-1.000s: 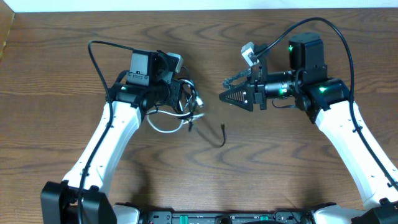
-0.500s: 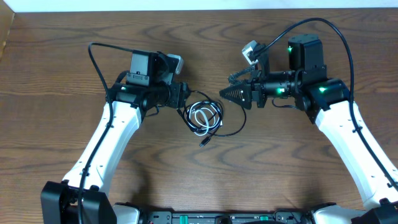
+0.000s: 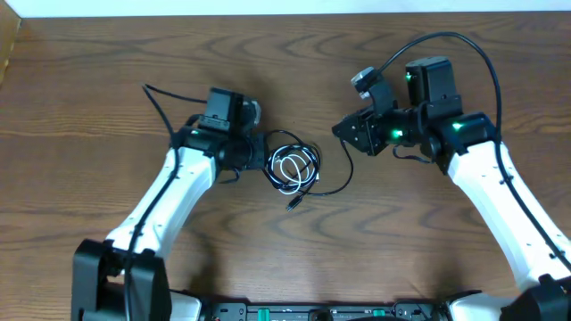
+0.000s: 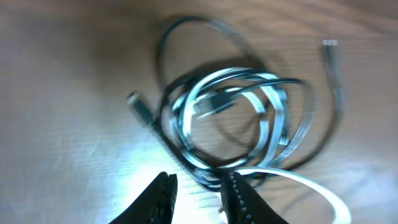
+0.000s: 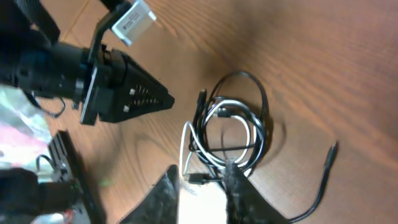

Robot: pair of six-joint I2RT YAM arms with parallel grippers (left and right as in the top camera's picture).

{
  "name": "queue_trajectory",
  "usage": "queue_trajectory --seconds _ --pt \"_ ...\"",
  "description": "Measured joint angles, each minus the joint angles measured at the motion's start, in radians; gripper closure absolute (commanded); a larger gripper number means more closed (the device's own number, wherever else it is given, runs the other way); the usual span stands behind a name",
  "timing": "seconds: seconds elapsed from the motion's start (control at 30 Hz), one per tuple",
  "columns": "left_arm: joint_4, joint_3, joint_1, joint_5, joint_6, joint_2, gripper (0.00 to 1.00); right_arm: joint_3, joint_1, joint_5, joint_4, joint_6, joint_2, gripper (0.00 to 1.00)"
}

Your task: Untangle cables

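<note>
Cables (image 3: 294, 168) lie in one loose coil on the table (image 3: 89, 89), about midway between the two arms, and are not yet separated. The white cable (image 4: 273, 104) forms a small ring inside the loops of the black cable (image 4: 199, 22). The coil itself is roughly round, with no clear long axis. A black tail bows out on the robot's right and curls back to a plug on the near side of the coil.

From above, the left gripper (image 3: 260, 157) is clearly the nearer one. Its tips sit just beside the coil's left edge and point across it toward the right arm. In the left wrist view its fingers (image 4: 163, 196) stand a little apart. A black strand runs just ahead of the tips, and nothing looks clamped between them.

The right gripper (image 3: 348, 134) is up and to the right of the coil, apart from it, and aims down toward it. Its fingers are parted and hold nothing.

Judging from this, the left gripper must still come down to catch an outer loop. The right would have to come down to reach the free black tail on its side.
</note>
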Motion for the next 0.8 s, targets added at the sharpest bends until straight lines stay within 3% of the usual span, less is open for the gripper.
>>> queue_trajectory --seconds 0.17,0.47,0.63,0.8 --pt "-0.01 -0.002 0.001 -0.122 -0.131 0.027 0.92 -0.002 0.043 0.006 -0.004 -0.007 0.057 0.78" --pt "0.043 -0.002 0.168 -0.241 -0.221 0.027 0.92 -0.004 0.29 0.053 0.058 -0.09 0.144 0.68" --pt "0.06 -0.002 0.256 -0.259 -0.224 0.027 0.92 -0.004 0.434 0.211 0.138 -0.102 0.182 0.61" --pt "0.069 -0.002 0.302 -0.263 -0.224 0.027 0.92 -0.003 0.488 0.367 0.166 -0.109 0.261 0.56"
